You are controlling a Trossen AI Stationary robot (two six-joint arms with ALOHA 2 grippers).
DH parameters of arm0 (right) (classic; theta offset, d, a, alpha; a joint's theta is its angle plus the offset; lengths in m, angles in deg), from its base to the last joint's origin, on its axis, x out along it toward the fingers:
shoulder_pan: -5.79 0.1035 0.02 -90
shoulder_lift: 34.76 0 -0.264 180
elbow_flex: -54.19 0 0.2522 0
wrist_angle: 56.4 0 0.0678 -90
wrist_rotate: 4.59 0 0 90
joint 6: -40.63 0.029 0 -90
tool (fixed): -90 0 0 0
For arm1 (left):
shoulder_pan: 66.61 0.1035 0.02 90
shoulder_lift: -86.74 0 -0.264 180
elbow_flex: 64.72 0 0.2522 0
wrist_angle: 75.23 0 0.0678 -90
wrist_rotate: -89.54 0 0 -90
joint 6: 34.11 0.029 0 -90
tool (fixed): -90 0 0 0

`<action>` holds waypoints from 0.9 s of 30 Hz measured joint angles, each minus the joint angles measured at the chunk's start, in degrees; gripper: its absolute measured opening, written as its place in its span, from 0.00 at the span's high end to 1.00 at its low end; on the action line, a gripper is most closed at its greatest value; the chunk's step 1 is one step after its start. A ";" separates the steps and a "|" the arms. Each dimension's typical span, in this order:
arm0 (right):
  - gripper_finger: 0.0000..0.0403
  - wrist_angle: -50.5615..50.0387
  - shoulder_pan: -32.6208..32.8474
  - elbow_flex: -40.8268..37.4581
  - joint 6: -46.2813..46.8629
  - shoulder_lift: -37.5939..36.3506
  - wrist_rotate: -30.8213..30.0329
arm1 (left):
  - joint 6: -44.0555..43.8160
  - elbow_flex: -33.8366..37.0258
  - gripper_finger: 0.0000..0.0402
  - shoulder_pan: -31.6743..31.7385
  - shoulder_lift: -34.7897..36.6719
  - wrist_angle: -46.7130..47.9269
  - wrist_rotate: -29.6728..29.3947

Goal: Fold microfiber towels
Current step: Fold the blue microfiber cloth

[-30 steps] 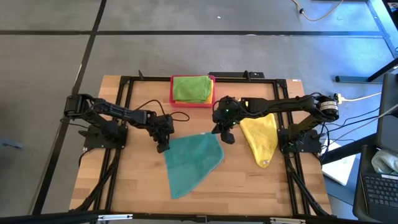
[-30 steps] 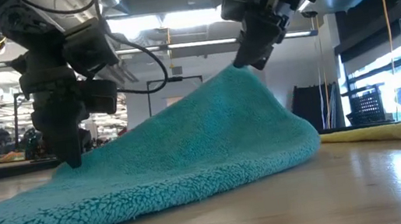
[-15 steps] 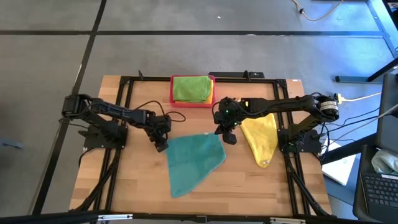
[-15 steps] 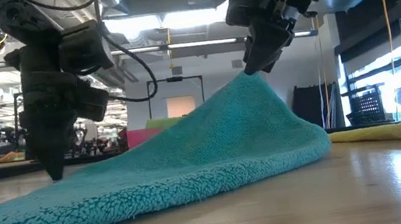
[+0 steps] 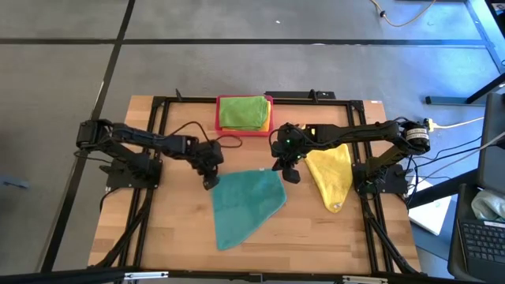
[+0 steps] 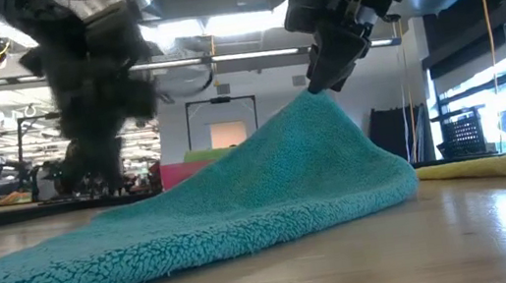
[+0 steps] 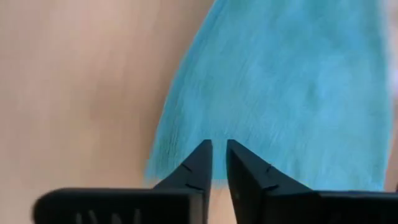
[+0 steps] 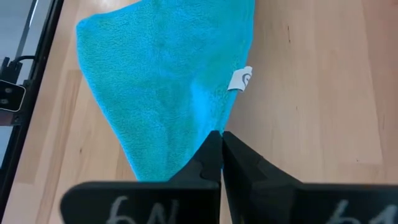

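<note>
Low view: teal towel (image 6: 242, 207) — fluffy (perhaps fleecy) — corner peaked.

Four towels are showing on the table: one teal towel (image 5: 243, 203), two yellow towels (image 5: 331, 175) and one green towel (image 5: 243, 112). One pink tray (image 5: 222, 128) is carrying the green one and a yellow one. Two arms are working, with one left gripper (image 5: 209, 181) and one right gripper (image 5: 286, 172).

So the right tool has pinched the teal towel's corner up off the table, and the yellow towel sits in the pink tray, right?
Not quite. The pink tray holds a green towel and a yellow one, as the high view shows; the other yellow towel lies on the table. The right tool does pinch the teal towel's corner up.
</note>
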 joint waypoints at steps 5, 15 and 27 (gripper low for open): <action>0.99 0.44 0.02 0.00 -0.07 0.00 0.37 | 14.92 -5.85 0.79 1.03 -0.73 -4.76 -1.30; 0.99 1.42 0.02 0.00 0.22 0.00 0.56 | 23.89 -8.03 0.53 5.25 -10.42 -11.73 3.43; 0.99 1.28 0.02 0.00 0.05 0.00 1.14 | 20.87 -8.08 0.51 7.30 -16.31 -7.59 12.05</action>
